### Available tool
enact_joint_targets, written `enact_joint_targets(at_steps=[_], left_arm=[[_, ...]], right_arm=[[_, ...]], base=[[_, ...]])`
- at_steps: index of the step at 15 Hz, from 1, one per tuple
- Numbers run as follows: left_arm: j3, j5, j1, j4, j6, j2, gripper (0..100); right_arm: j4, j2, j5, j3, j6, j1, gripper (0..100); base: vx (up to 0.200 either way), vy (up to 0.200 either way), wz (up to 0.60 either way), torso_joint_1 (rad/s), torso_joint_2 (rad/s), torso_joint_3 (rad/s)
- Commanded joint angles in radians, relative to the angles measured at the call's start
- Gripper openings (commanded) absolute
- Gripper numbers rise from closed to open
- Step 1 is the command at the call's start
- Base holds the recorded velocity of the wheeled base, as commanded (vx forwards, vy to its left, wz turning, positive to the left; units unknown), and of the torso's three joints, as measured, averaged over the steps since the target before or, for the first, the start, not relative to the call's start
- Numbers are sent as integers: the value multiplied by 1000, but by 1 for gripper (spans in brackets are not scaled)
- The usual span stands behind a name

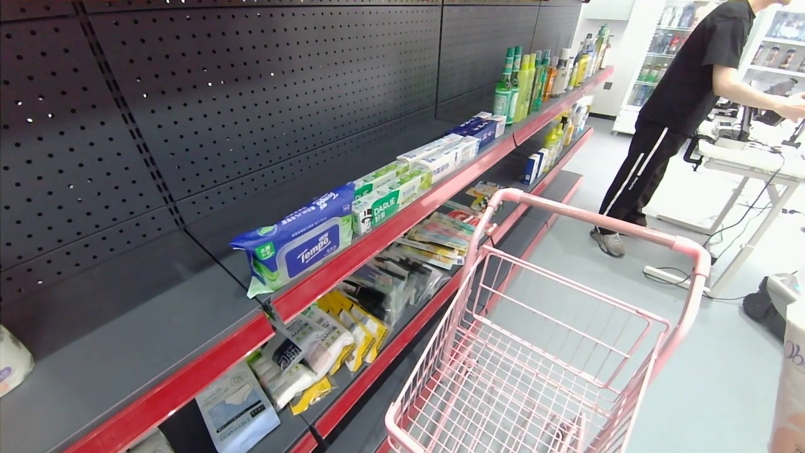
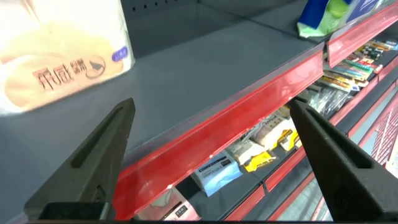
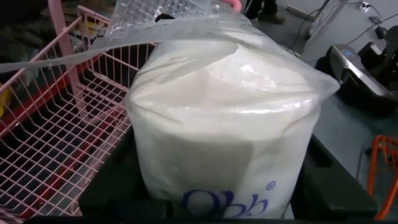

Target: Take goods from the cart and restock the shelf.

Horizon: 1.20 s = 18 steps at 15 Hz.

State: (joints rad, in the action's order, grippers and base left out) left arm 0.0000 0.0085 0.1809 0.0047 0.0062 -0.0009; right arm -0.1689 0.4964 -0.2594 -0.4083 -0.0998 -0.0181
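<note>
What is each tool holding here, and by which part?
Right tool: a plastic-wrapped paper roll pack, clamped across its opposite sides near the printed end. Left tool: open above the shelf, holding nothing.

Pale grey floor point(image 1: 692, 377), smooth and bright. Far back, a white fridge point(image 1: 654, 63) with glass doors. At the right, a white table point(image 1: 748, 165) on thin legs. Under it, a white plug strip point(image 1: 668, 275).
</note>
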Motion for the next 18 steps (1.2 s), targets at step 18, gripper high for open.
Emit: enact_joint_targets(at_steps=[18], left_arm=[[0, 1, 0, 0, 0, 1, 100]], right_arm=[[9, 37, 9, 6, -26, 4, 0]], base=[[0, 0, 0, 160, -359, -201]])
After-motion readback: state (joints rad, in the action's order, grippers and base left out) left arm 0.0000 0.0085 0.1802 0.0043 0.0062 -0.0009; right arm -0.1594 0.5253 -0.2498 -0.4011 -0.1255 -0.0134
